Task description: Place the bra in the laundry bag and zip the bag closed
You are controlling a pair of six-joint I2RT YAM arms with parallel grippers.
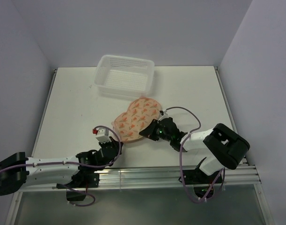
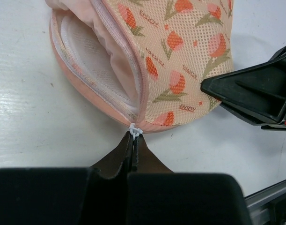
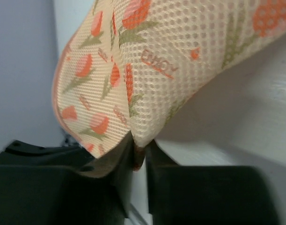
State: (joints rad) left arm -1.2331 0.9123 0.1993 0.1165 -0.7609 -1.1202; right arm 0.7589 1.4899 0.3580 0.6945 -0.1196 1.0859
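Observation:
The laundry bag (image 1: pixel 135 119), a peach pouch with orange tulip print, lies mid-table. In the left wrist view its zipper gapes along the left side of the laundry bag (image 2: pixel 180 56), and pale pink fabric (image 2: pixel 117 61) shows inside. I cannot tell the bra apart from the lining there. My left gripper (image 2: pixel 135 137) is shut on the white zipper pull (image 2: pixel 135 130) at the bag's near end. It sits at the bag's lower left edge, the left gripper (image 1: pixel 116 141). My right gripper (image 3: pixel 140 157) pinches the edge of the laundry bag (image 3: pixel 180 56), at the bag's right side, the right gripper (image 1: pixel 146 132).
A white mesh basket (image 1: pixel 125 77) stands at the back of the table, just behind the bag. In the left wrist view the black right gripper (image 2: pixel 255 93) reaches in from the right. The arms' metal rail (image 1: pixel 147 176) runs along the near edge.

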